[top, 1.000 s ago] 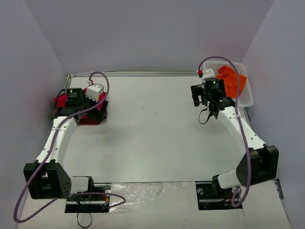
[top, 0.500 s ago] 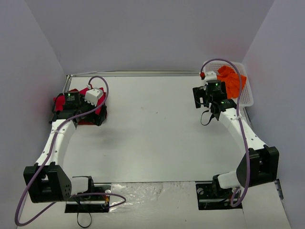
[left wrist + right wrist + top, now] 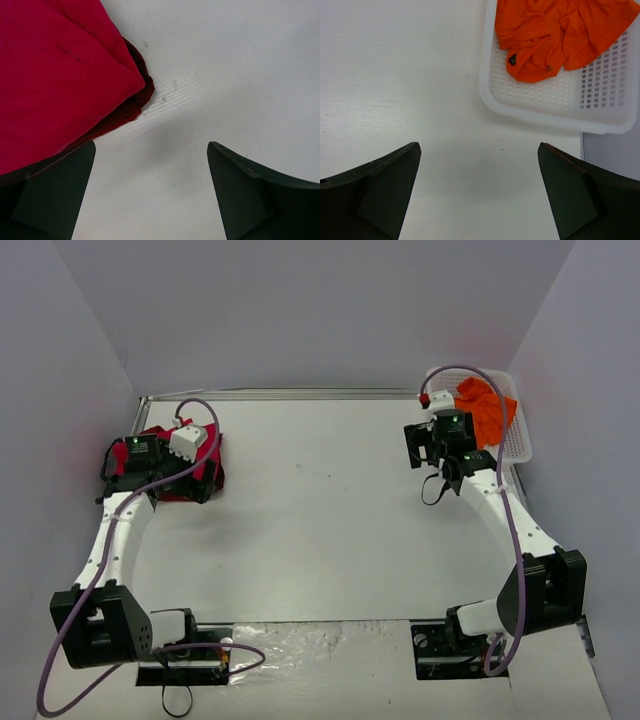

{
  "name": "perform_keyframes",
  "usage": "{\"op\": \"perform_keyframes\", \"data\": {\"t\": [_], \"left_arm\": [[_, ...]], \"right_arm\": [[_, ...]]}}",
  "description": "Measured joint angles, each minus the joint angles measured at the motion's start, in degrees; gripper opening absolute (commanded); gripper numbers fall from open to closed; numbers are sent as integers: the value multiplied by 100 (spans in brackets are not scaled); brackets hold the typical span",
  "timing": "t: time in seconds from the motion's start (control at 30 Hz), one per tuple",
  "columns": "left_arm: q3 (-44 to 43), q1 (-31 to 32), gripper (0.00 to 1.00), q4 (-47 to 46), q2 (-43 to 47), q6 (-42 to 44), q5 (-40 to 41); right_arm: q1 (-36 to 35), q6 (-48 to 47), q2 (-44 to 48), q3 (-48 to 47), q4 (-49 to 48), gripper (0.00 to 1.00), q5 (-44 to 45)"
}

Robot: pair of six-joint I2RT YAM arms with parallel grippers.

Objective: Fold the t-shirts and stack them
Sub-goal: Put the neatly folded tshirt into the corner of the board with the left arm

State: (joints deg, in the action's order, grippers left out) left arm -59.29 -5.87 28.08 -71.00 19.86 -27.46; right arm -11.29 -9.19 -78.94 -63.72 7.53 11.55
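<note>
Two grippers: the left gripper (image 3: 151, 146) and the right gripper (image 3: 479, 146) are both standing with fingers wide apart, holding nothing.
Left wrist view, left gripper: it is hanging over the surface (image 3: 235, 75), with bare surface showing between its dark fingers.
Left wrist view, red shirt (image 3: 60, 75): it is lying folded and filling the upper left, with one corner pointing toward the middle.
Left wrist view, maroon shirt (image 3: 143, 96): it is lying under the red shirt, showing only as a dark rim along the lower edge and corner.
Left wrist view, finger and cloth: the finger at lower left is overlapping the stack's lower edge, and whether it is touching cannot be told.
Right wrist view, right gripper: it is hovering over bare surface on the near side of the basket (image 3: 535, 114).
Right wrist view, basket: it is sitting on the surface at upper right, its near rim lying beyond the fingertips.
Right wrist view, orange shirt (image 3: 555, 35): it is lying crumpled and unfolded inside the basket.
Top view, stack: the red and maroon shirts are lying at the far left of the surface, partly hidden by the left arm's wrist.
Top view, basket: it is sitting in the far right corner with the orange shirt bunched inside, and the right gripper is hanging just beside its left side.
Top view, arms: they are reaching to opposite sides, well apart.
</note>
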Motion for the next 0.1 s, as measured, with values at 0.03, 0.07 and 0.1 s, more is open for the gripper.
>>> {"op": "perform_keyframes", "data": {"t": [0.03, 0.07, 0.1], "left_arm": [[0, -57, 94, 0, 20, -4, -44], [0, -105, 94, -2, 39, -17, -90], [0, -151, 94, 0, 61, -35, -133]], "right_arm": [[0, -7, 0, 0, -2, 100, -2], [0, -22, 0, 2, -4, 100, -13], [2, -28, 11, 15, -4, 100, -57]]}}
